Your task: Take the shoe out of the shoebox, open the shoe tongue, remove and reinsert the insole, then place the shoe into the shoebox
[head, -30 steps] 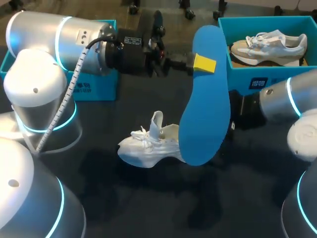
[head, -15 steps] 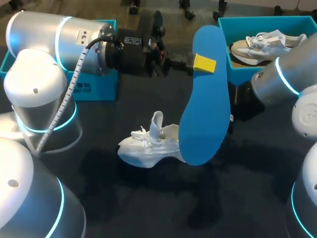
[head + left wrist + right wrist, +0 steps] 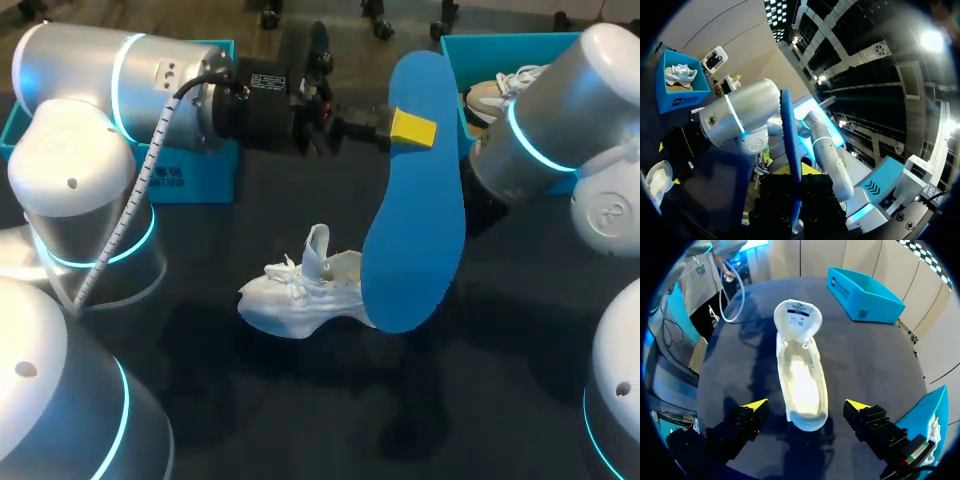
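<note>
A white shoe [image 3: 300,290] stands upright on the dark table [image 3: 300,420]. Above it hangs a blue insole [image 3: 415,210], held near its top end by my left gripper [image 3: 410,130], which is shut on it. In the left wrist view the insole [image 3: 790,125] stands edge-on between the fingers. My right arm [image 3: 530,130] is behind the insole, which hides its gripper there. In the right wrist view the right gripper [image 3: 806,405] hovers open above the shoe [image 3: 802,375], heel end between the yellow tips. The tongue [image 3: 797,315] is folded open and the inside is bare.
A blue shoebox [image 3: 455,60] at the back right holds a grey and white sneaker [image 3: 490,95]. A second blue box [image 3: 195,175] sits at the back left, also seen ahead of the shoe [image 3: 862,292]. A person's hand shows beyond the table's left end.
My right arm has risen and swung in toward the middle, now covering much of the back right shoebox. The left arm, the insole and the shoe have not moved.
</note>
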You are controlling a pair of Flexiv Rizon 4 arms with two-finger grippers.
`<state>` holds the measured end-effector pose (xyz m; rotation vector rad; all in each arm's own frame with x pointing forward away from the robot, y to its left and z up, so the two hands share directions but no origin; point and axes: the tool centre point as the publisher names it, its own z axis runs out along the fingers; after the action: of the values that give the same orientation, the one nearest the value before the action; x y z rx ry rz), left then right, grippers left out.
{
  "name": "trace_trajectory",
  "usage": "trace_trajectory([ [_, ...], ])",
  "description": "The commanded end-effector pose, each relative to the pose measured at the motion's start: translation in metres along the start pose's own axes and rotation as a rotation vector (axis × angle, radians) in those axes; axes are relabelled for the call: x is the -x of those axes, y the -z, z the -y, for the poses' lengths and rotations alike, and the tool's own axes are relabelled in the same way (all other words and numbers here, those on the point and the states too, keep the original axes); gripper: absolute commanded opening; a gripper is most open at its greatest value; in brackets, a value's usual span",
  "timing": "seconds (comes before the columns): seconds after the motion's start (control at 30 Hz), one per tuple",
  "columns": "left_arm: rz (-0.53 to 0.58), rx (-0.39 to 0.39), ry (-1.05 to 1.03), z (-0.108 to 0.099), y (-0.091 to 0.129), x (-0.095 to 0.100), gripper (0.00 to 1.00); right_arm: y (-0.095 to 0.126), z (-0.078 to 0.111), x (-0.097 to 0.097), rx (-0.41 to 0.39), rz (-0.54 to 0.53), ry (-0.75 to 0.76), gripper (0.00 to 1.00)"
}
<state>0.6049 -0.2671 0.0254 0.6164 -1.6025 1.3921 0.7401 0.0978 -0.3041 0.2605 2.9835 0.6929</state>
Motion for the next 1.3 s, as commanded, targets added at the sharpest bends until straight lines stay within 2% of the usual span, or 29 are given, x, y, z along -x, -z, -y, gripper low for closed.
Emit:
trace_trajectory([
  [0.03, 0.001, -0.002, 0.0, -0.002, 0.0, 0.0, 0.0, -0.003, -0.011, -0.001, -0.172, 0.001, 0.005, 1.0],
  [0.17, 0.001, -0.002, 0.0, -0.002, 0.0, 0.0, 0.0, -0.005, -0.014, -0.002, -0.214, -0.003, 0.009, 1.0],
  [0.43, 0.001, -0.002, 0.0, -0.002, 0.0, 0.0, 0.0, -0.005, -0.011, -0.002, -0.237, -0.007, 0.008, 1.0],
  [0.7, 0.001, -0.002, 0.0, -0.002, 0.0, 0.0, 0.0, -0.007, -0.001, -0.003, -0.196, -0.028, -0.024, 1.0],
  [1.2, 0.001, -0.002, 0.0, -0.002, 0.0, 0.0, 0.0, -0.007, -0.001, -0.003, -0.196, -0.028, -0.024, 1.0],
  [1.3, 0.001, -0.002, 0.0, -0.002, 0.0, 0.0, 0.0, -0.014, -0.009, 0.006, -0.239, -0.03, -0.026, 1.0],
])
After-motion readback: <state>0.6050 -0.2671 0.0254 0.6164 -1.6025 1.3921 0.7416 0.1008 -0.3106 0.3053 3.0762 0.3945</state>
